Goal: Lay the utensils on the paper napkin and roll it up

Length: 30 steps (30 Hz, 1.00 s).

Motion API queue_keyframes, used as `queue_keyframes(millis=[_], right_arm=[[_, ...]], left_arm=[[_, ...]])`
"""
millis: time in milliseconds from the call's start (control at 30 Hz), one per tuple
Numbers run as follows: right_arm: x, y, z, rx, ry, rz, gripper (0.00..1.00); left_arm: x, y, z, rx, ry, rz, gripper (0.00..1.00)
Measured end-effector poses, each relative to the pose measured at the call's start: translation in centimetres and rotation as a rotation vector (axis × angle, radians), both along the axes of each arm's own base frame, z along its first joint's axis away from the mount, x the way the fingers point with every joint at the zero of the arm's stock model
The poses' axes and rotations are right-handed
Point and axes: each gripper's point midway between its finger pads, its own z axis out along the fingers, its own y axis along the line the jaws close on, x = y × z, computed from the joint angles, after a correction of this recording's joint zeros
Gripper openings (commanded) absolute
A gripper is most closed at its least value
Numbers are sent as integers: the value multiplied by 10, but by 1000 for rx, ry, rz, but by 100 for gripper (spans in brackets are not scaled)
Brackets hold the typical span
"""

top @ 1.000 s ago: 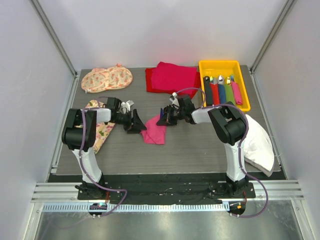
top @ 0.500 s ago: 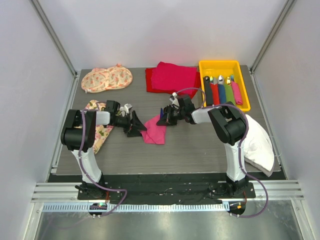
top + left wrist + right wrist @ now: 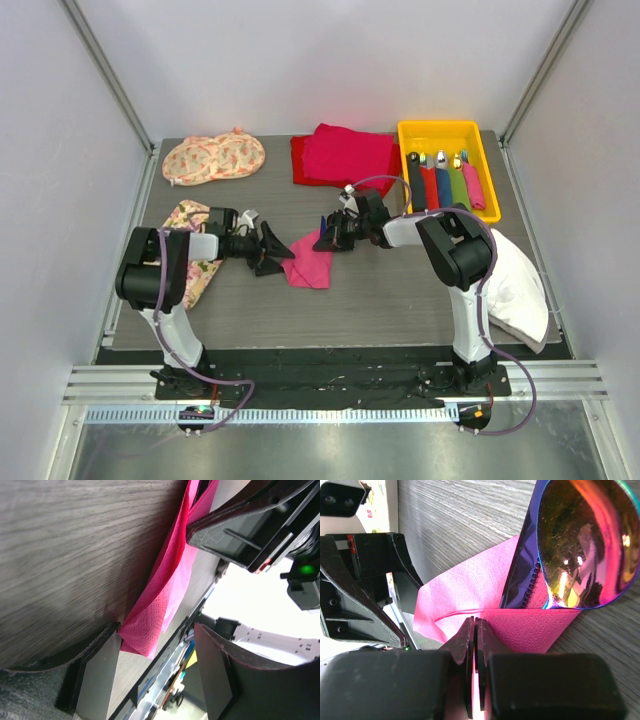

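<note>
The pink paper napkin (image 3: 310, 262) lies partly folded on the dark table between the two grippers. In the right wrist view one utensil (image 3: 582, 545), with a shiny iridescent spoon head and a dark blue-purple neck, rests on the napkin (image 3: 465, 597) with a flap folded up against it. My right gripper (image 3: 476, 622) is shut on that folded edge of the napkin (image 3: 327, 240). My left gripper (image 3: 270, 250) is open just left of the napkin. In its own view the napkin's corner (image 3: 147, 622) lies near one finger (image 3: 95, 667), not pinched.
A yellow tray (image 3: 404, 150) at the back right holds several utensils with coloured handles. A pile of red-magenta cloth (image 3: 340, 155) lies beside it. Floral mats sit at the back left (image 3: 213, 158) and under the left arm (image 3: 200, 262). A white cloth (image 3: 515, 285) lies at the right.
My left gripper has barely moved, still beside the napkin, with its jaws wider apart. The right gripper has stayed put, still pinching the napkin.
</note>
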Motion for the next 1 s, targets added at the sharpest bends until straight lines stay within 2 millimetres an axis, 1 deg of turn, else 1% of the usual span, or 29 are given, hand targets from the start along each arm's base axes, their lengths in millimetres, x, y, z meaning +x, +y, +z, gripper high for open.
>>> queue_keyframes(millis=[200,367,533,633,700,733,800,833,933,1000], right_arm=[[0,0,0,0,0,0,1],[0,0,0,0,0,0,1],[0,0,0,0,0,0,1],[0,0,0,0,0,0,1],[0,0,0,0,0,0,1],[0,0,0,0,0,0,1],[0,0,0,0,0,0,1],[0,0,0,0,0,0,1],[0,0,0,0,0,-1,1],[0,0,0,-1,0,-1,1]], left_arm=[[-2,2,0,-13,-1,74,66],[-7,4,-1,-28,13,107,66],[-3,3,-1,-41,15,121,62],[6,3,-1,-37,1,124,57],[12,4,-2,-26,-16,132,51],[16,5,-2,-16,-27,138,46],[22,6,-4,-2,-41,144,40],[24,6,-6,6,-47,145,35],[24,8,-11,26,-45,143,27],[21,9,-13,35,-39,136,24]])
